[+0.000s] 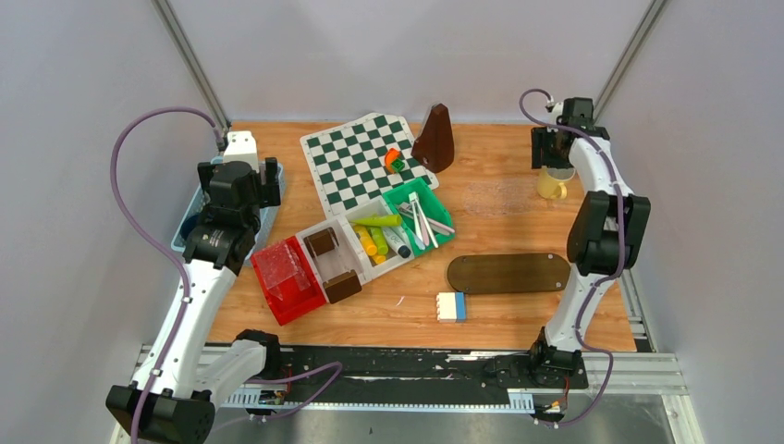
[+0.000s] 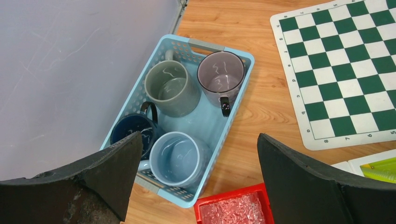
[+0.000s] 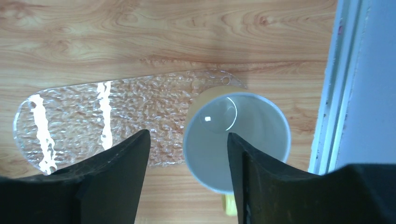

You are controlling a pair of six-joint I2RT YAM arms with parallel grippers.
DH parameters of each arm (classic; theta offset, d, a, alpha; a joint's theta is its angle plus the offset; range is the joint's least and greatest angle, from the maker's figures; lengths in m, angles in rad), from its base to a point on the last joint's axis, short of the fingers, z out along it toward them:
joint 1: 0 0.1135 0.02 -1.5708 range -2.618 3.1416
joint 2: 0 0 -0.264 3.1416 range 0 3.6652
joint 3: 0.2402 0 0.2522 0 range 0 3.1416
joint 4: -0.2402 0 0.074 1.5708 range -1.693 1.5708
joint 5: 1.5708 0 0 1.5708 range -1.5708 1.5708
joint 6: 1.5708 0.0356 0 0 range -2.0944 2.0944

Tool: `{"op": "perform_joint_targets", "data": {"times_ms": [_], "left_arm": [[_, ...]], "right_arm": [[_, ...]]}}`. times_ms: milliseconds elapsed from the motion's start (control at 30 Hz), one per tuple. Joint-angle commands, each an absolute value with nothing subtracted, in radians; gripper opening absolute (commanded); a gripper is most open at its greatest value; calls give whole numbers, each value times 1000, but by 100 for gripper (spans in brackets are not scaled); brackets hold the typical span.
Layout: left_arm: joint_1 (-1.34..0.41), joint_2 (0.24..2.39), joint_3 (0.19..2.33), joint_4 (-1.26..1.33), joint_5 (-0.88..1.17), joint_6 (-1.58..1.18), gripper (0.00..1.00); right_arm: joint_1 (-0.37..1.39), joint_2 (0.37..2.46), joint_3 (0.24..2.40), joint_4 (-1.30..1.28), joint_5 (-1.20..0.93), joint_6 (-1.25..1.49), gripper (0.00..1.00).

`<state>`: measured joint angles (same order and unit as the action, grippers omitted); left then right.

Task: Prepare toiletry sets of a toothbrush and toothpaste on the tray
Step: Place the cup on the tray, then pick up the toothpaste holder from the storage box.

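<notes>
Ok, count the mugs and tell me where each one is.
5. Four stand in the blue basket: grey-green, grey, dark blue, light blue. The pale yellow mug sits on the clear tray. None else visible.

dark blue mug (image 2: pixel 131 125) partly hidden

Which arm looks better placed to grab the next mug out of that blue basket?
The left. The left gripper, open, hovers right above the basket holding four mugs; the right gripper sits far off, over the pale yellow mug.
</notes>
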<state>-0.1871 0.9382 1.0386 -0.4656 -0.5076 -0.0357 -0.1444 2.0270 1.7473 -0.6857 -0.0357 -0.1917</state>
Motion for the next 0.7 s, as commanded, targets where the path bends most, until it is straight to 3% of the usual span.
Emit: {"op": "perform_joint_targets", "data": {"times_ms": [0, 167, 233, 533, 667], "left_arm": [[-176, 919, 1039, -420, -492, -44, 99], [-176, 927, 1061, -445, -465, -78, 100], [-177, 940, 1085, -478, -450, -99, 100], [-178, 984, 1207, -749, -380, -272, 100], [-179, 1005, 1224, -873, -330, -346, 100]], "right_arm": [[-143, 1875, 1770, -667, -72, -126, 66], [-143, 1752, 1728, -667, -147, -21, 80], [-143, 1706, 1705, -668, -166, 41, 98], [-144, 1524, 1606, -647, -249, 440, 100], [-144, 1446, 1503, -585, -386, 520, 100]]}}
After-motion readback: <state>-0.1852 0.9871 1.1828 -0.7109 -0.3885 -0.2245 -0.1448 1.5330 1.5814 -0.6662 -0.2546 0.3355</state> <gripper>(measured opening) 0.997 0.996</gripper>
